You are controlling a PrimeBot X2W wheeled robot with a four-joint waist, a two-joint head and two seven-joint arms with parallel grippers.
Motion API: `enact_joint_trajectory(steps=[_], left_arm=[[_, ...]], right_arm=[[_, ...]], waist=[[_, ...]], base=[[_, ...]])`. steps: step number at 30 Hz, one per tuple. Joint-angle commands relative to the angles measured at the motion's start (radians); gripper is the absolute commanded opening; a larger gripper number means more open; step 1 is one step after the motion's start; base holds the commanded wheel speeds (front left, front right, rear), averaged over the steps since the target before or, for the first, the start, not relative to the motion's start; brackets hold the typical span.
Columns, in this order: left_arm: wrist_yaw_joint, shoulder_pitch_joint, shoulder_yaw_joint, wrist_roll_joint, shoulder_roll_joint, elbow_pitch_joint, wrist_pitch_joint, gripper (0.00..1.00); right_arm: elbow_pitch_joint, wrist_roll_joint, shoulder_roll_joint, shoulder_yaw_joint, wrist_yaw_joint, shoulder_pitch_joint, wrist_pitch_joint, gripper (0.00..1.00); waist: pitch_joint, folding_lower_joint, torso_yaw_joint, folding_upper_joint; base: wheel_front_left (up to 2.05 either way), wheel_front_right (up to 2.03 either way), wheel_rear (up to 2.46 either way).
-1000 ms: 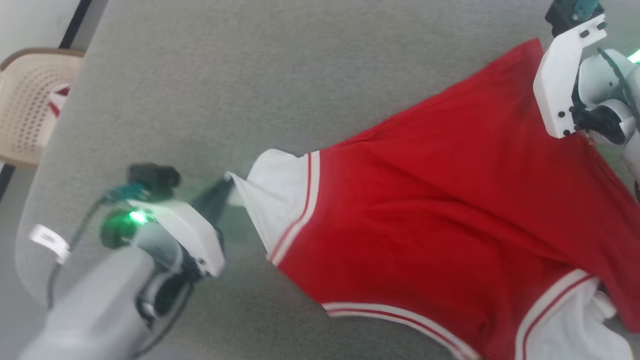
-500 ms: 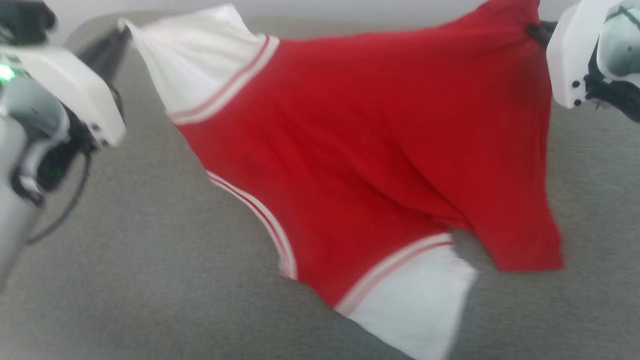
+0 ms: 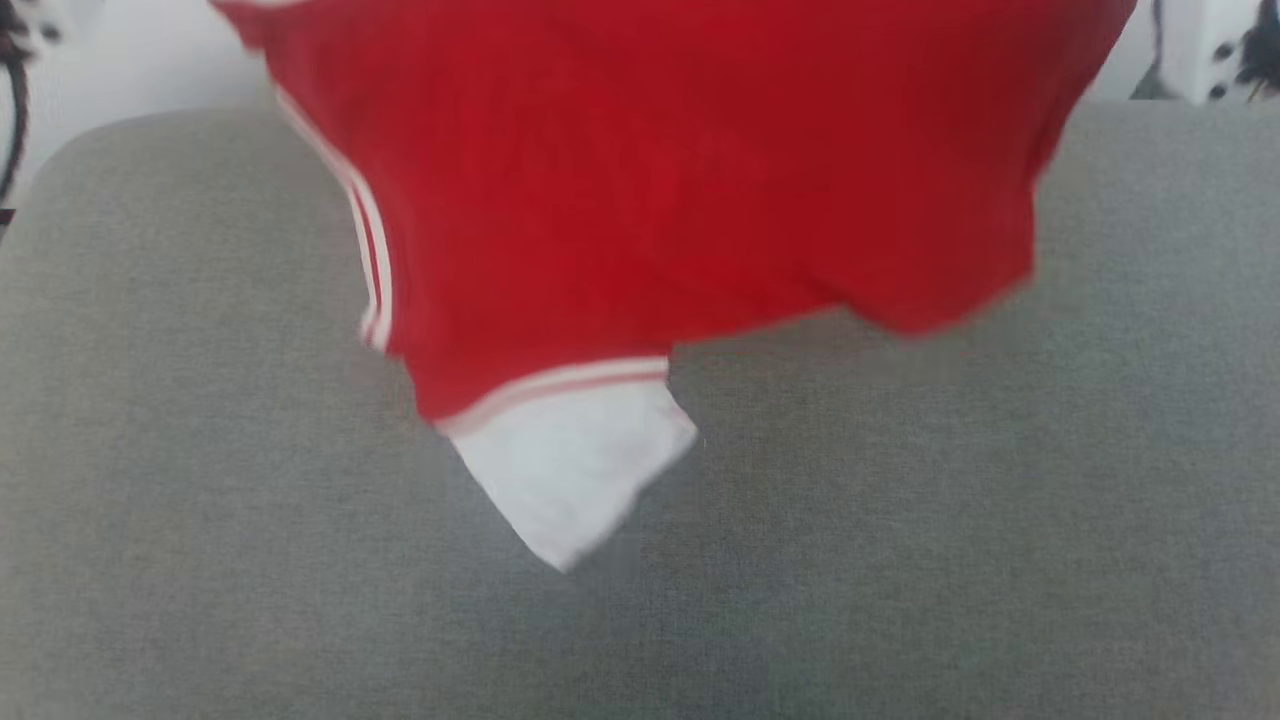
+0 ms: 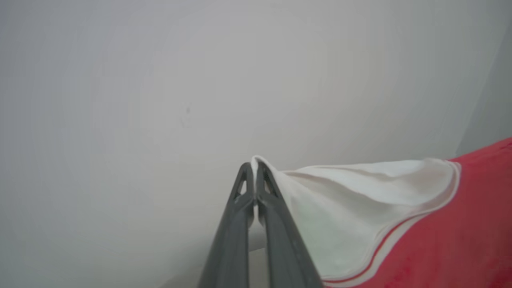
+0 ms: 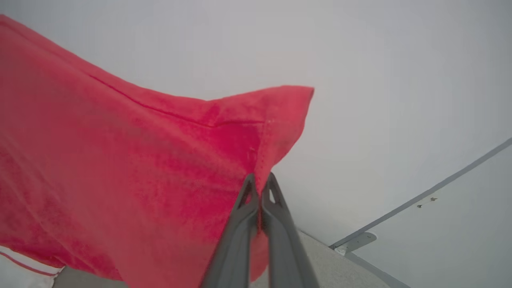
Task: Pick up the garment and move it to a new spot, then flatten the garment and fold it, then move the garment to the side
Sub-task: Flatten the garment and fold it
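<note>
The garment [image 3: 680, 180], hung between and below the left gripper [image 4: 254, 168], clamped on a white corner, and the right gripper [image 5: 259, 182], clamped on a red corner, should be lowered taut and level.

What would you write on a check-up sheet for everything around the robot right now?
Surface: grey fabric-covered surface, bare where it can be seen.
Job's things: red garment held up and spread in the air; its white sleeve dangles lowest. The picture is too blurred to tell if the tip touches the surface.
Clutter: nothing seen.
Grippers: left gripper shut on the garment's other white corner; right gripper shut on a red corner.
Cables: one dark cable at the left edge of the head view.
Surroundings: plain pale wall behind.
</note>
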Motion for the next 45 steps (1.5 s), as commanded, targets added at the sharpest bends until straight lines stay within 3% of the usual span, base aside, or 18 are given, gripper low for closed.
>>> enact_joint_trajectory(steps=[1,8,20,23,30,35,40,45], left_arm=[[-0.006,-0.031,-0.001,0.010,-0.005,0.020,-0.004,0.00],[-0.032,-0.244,-0.010,0.101,-0.066,0.166,-0.092,0.00],[-0.005,-0.588,0.012,0.252,-0.149,0.379,-0.477,0.00],[-0.017,-0.590,0.022,0.257,-0.176,0.410,-0.511,0.00],[-0.097,-0.471,-0.033,0.231,-0.216,0.488,-0.502,0.00],[-0.116,-0.303,-0.112,0.158,-0.236,0.469,-0.417,0.00],[-0.116,-0.102,-0.225,0.034,-0.185,0.318,-0.288,0.00],[-0.117,0.088,-0.270,-0.074,-0.114,0.166,-0.191,0.00]], right_arm=[[0.005,-0.019,0.003,-0.011,-0.002,-0.017,-0.013,0.00],[0.093,-0.138,0.053,-0.087,-0.002,-0.120,-0.106,0.00],[0.364,-0.504,0.203,-0.310,-0.002,-0.356,-0.505,0.00],[0.433,-0.574,0.241,-0.350,-0.002,-0.359,-0.555,0.00],[0.532,-0.592,0.283,-0.315,-0.002,-0.274,-0.544,0.00],[0.544,-0.525,0.289,-0.244,-0.002,-0.146,-0.520,0.00],[0.476,-0.408,0.260,-0.163,-0.002,0.010,-0.491,0.00],[0.346,-0.289,0.191,-0.099,-0.002,0.170,-0.466,0.00]], waist=[[0.015,0.0000,-0.005,0.0000],[0.138,0.0000,-0.015,0.0000],[0.343,0.0000,-0.003,0.0000],[0.356,0.0000,0.010,0.0000],[0.326,0.0000,0.040,0.0000],[0.270,0.0000,0.061,0.0000],[0.208,0.0000,0.081,0.0000],[0.152,0.0000,0.091,0.0000]], base=[[0.00,0.00,0.00],[0.00,0.00,0.00],[0.00,0.00,0.00],[0.00,0.00,0.00],[0.00,0.00,0.00],[0.00,0.00,0.00],[0.00,0.00,0.00],[0.00,0.00,0.00]])
